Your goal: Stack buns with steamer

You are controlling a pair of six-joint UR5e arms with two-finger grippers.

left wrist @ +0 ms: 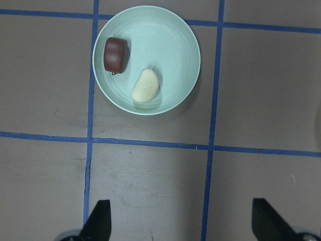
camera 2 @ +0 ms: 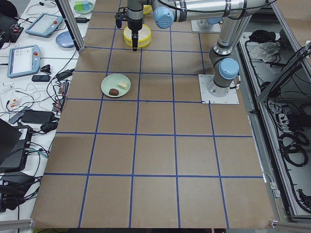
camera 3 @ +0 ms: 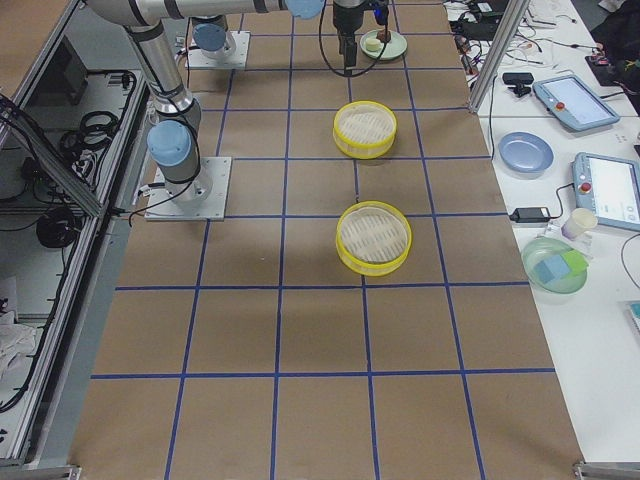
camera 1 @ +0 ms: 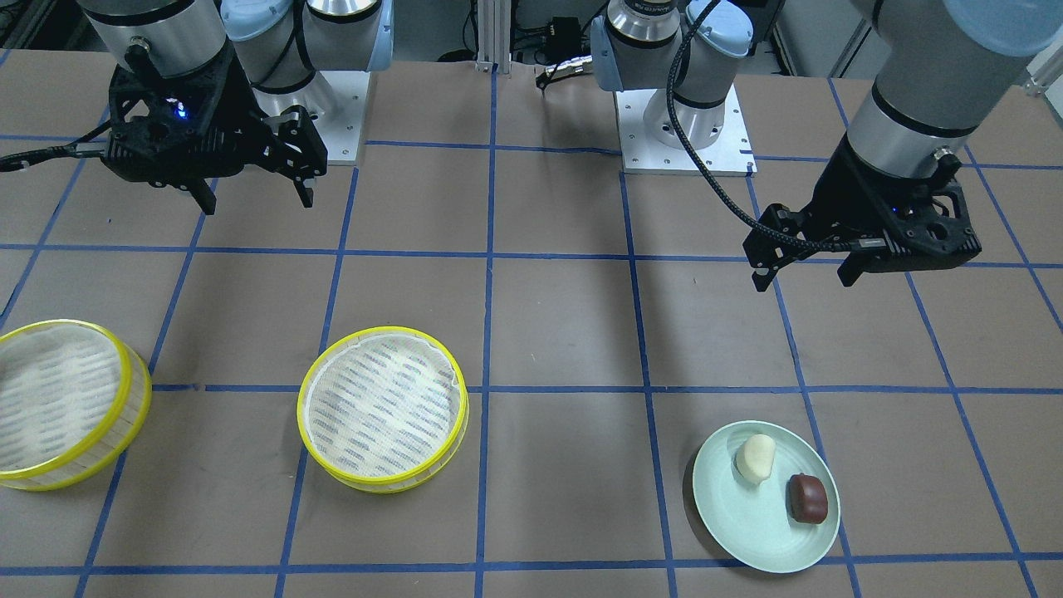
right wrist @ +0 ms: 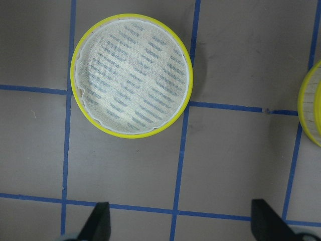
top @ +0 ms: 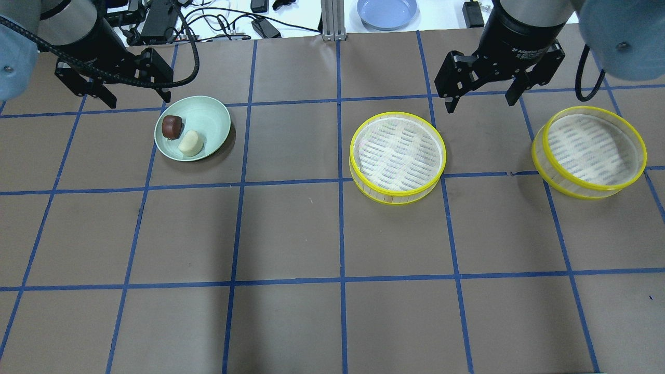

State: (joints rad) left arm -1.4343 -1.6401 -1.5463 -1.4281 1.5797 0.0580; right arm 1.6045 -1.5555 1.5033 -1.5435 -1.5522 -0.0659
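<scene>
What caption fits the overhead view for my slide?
Open left gripper near the green plate holding brown bun and white bun; open right gripper near two empty steamer baskets.

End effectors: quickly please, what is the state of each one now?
Left end effector: open, holding nothing.
Right end effector: open, holding nothing.

Item one, my left arm [camera 1: 930, 75]: wrist turned down, left gripper [top: 139, 98] pointing straight down, jaws spread wide with nothing between them, dark fingertips [left wrist: 100, 218] showing at the wrist view's lower edge. Item two, my right arm [camera 1: 158, 33]: same pose, right gripper [top: 480, 103] hanging downward, jaws wide apart and empty.
</scene>
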